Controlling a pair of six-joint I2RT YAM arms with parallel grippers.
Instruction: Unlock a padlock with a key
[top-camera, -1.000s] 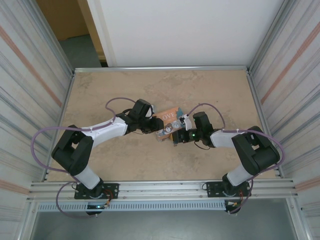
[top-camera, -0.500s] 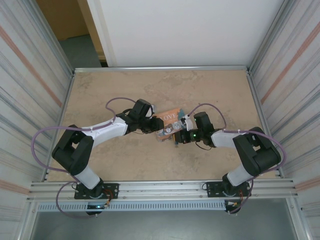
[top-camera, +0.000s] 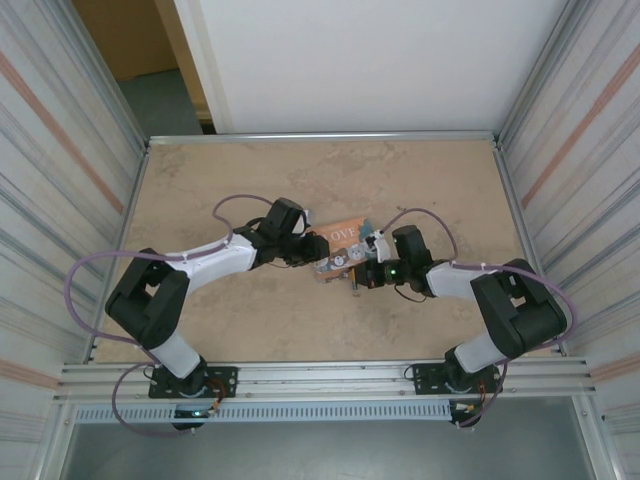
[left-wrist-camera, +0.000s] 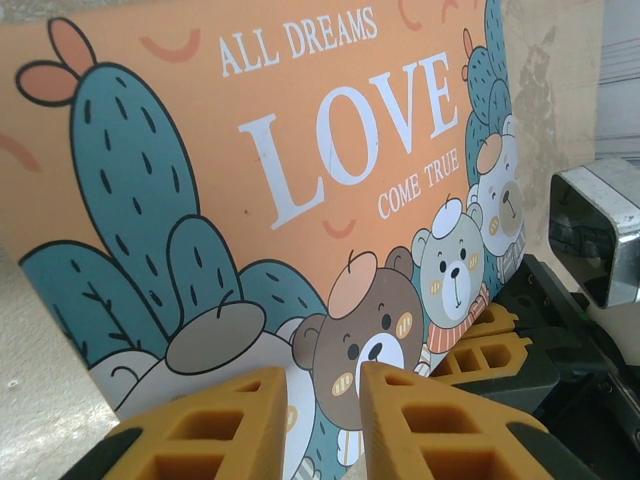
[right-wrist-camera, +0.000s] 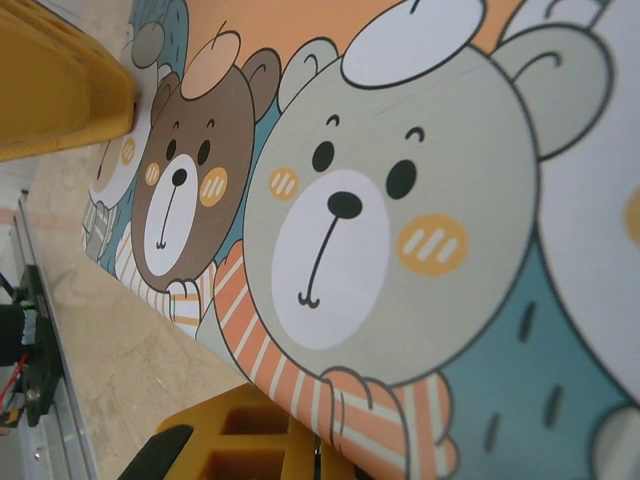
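Both arms are meeting at the centre of the frame above the bench (top-camera: 250, 180), where the orange box (top-camera: 345, 233) (the one reading LOVE) is sitting between them. The left end effector (left-wrist-camera: 325, 385) is showing a narrow gap with nothing in it. The right end effector (top-camera: 358, 268) is pointing closely at the box's bear print, and it is nearly shut; the padlock and key are proving too small to make out there.

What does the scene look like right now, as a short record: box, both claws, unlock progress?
orange LOVE box: mid-table, between the two claws
left claw: at the box's printed face, slightly open, nothing seen in it
right claw: low at the box's near side, facing the left claw; nearly shut
unlock progress: cannot tell
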